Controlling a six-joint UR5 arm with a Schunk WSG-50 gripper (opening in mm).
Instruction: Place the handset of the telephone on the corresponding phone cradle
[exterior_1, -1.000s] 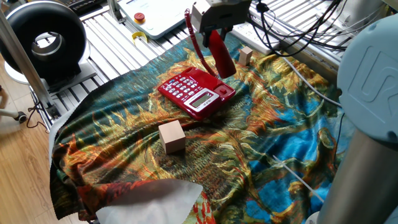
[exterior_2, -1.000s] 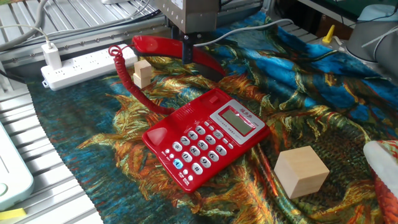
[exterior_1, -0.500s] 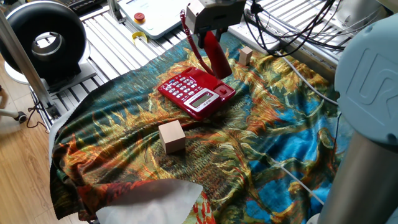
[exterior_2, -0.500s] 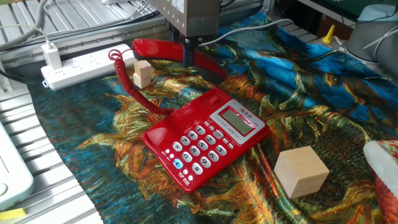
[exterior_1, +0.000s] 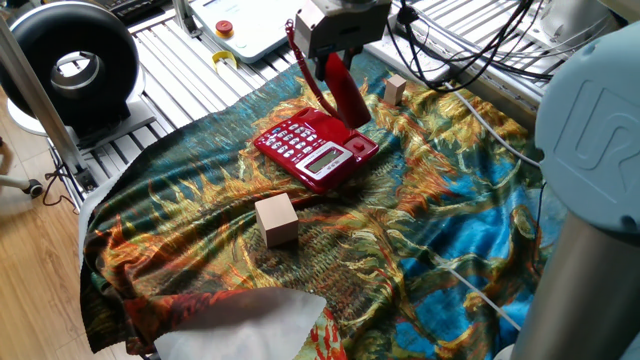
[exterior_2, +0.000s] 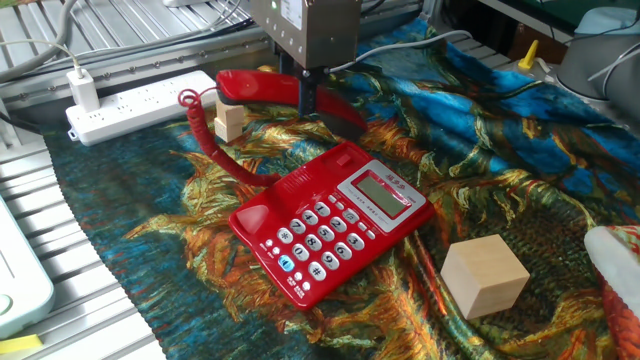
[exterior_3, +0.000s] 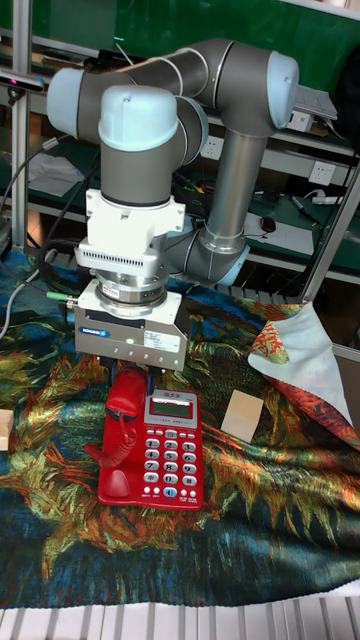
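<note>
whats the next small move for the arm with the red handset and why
Probably a short shift toward the bare red cradle strip of the red desk phone, then lower. The tool grips the glossy red handset in the air, and in the other fixed view it hangs above the base, about over the strip; the tall view suggests it is nearly aligned.

The gripper (exterior_2: 308, 88) held the red handset (exterior_2: 285, 92) in the air above the telephone (exterior_2: 330, 220), near a white power strip (exterior_2: 130, 105).

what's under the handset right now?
The handset, held by the gripper, hangs over the telephone's base, about above its cradle. The cradle is bare. The base directly beneath is partly hidden.
</note>
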